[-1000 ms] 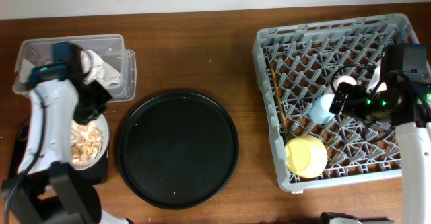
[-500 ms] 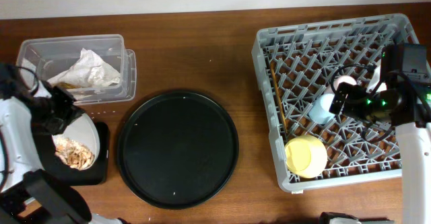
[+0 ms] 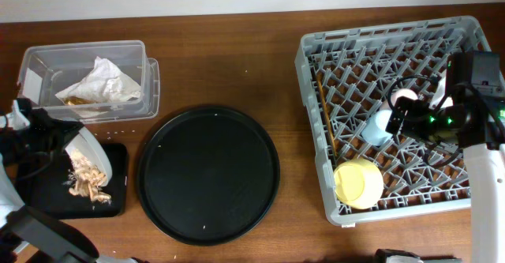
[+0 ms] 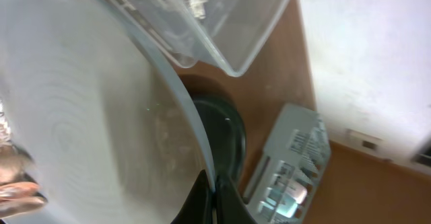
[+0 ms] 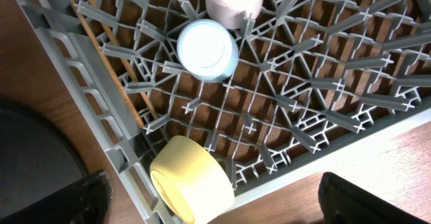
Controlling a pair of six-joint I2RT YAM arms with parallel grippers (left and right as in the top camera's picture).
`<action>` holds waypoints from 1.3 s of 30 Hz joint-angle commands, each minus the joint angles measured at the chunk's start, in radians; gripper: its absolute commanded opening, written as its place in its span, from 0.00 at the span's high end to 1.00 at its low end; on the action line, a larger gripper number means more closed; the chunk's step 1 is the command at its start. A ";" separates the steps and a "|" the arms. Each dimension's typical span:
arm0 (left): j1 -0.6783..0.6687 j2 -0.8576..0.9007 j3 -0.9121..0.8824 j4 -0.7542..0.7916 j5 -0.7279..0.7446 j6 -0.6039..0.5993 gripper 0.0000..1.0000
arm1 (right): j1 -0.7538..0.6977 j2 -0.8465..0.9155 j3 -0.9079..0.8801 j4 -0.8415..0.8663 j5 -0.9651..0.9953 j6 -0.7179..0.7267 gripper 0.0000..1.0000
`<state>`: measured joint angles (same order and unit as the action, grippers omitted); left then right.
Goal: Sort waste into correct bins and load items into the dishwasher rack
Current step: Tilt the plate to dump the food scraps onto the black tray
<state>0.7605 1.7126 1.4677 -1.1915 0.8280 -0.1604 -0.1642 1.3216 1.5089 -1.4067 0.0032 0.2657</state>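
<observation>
Tilting plate (image 3: 85,142), low edge toward black tray (image 3: 116,202)

The overhead camera looks straight down on the desk (image 3: 221,65) from well above and takes in its whole width: the clear box (image 3: 87,73) at the left, the round black tray (image 3: 208,174) in the middle and the dishwasher rack (image 3: 379,28) at the right.

The left wrist camera sits very near the plate (image 4: 87,130), which fills most of its frame. Tilted, it looks past the plate's rim across the desk to the clear box (image 4: 229,22), the round black tray (image 4: 225,126) and the distant dishwasher rack (image 4: 296,150).

The right wrist camera faces down into the dishwasher rack (image 5: 87,56) from close above, showing the light-blue cup (image 5: 206,48) and yellow bowl (image 5: 192,180). It shares the rack and the edge of the round black tray (image 5: 34,157) with the other two views.
</observation>
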 commanded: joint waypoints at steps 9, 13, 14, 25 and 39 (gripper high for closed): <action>0.180 -0.018 -0.100 0.000 0.362 0.203 0.99 | -0.007 0.002 0.014 0.000 0.012 0.005 0.01; 0.205 -0.018 -0.100 -0.009 0.415 0.245 0.99 | -0.007 0.002 0.014 0.000 0.012 0.005 0.01; 0.211 -0.018 -0.100 0.001 0.411 0.244 0.99 | -0.007 0.002 0.014 0.000 0.012 0.005 0.01; 0.310 -0.018 -0.100 -0.203 0.420 0.272 0.99 | -0.007 0.002 0.014 0.000 0.012 0.005 0.01; 0.299 -0.019 -0.100 -0.448 0.417 0.469 0.99 | -0.007 0.002 0.014 0.000 0.012 0.005 0.01</action>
<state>1.0672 1.7119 1.3682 -1.5826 1.2476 0.2428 -0.1642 1.3216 1.5089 -1.4067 0.0029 0.2653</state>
